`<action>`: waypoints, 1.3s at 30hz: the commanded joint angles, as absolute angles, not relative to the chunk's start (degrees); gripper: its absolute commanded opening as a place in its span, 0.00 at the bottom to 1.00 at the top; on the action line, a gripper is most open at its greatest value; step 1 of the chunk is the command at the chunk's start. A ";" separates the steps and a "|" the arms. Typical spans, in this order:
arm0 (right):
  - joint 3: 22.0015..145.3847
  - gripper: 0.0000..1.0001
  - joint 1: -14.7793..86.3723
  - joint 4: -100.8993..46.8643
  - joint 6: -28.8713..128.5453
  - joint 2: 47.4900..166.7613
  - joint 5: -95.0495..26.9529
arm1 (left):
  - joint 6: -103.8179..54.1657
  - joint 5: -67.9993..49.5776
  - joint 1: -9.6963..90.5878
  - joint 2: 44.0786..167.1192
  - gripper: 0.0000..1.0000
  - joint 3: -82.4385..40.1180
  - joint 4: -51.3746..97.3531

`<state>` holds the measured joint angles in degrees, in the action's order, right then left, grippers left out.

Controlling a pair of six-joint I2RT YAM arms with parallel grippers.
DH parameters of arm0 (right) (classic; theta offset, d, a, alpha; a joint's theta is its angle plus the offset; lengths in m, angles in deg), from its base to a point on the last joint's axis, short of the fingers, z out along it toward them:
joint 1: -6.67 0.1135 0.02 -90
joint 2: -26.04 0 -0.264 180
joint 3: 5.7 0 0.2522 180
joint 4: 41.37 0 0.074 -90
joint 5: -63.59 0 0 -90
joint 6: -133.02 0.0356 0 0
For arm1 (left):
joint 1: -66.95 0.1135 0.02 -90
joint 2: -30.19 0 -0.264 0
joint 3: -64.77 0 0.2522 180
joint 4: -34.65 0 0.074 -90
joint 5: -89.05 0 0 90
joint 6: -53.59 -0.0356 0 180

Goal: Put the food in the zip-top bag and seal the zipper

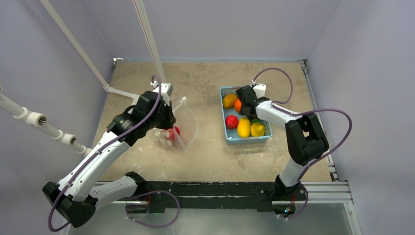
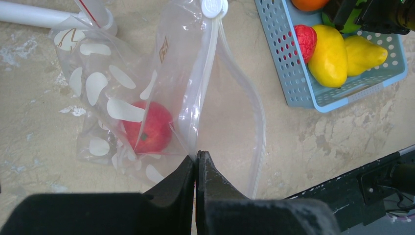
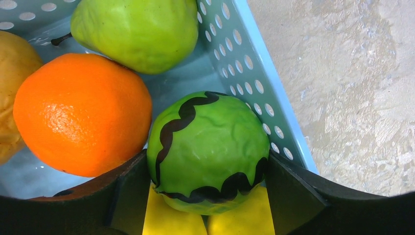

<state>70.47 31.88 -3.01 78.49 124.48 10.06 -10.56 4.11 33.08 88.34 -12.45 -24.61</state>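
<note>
Green toy fruit (image 3: 208,152), between right fingers (image 3: 293,196)

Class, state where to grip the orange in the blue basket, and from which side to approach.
Grip the orange across its widest middle, coming down from above: it is round, so any diameter serves, while the basket wall and neighbouring fruits block a sideways approach.

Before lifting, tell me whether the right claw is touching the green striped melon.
Touching. In the right wrist view, the right claw presses both sides of the green striped melon.
</note>
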 commanded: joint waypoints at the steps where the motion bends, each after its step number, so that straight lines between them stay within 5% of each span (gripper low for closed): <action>1: 71.25 0.46 31.49 -3.34 78.18 121.25 10.17 | -10.98 3.65 33.15 88.54 0.00 -13.48 -22.84; 12: 76.74 0.22 31.56 -3.50 73.55 114.03 5.13 | -8.44 4.50 33.11 89.26 0.00 -13.79 -22.93; 39: 77.72 0.19 50.47 -20.76 58.13 101.55 -32.54 | 0.52 8.13 33.11 91.75 0.00 -13.07 -22.19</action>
<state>76.42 47.84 -15.36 60.48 102.73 -25.89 -1.55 6.84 33.08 91.49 -12.43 -24.17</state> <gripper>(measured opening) 0.765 0.008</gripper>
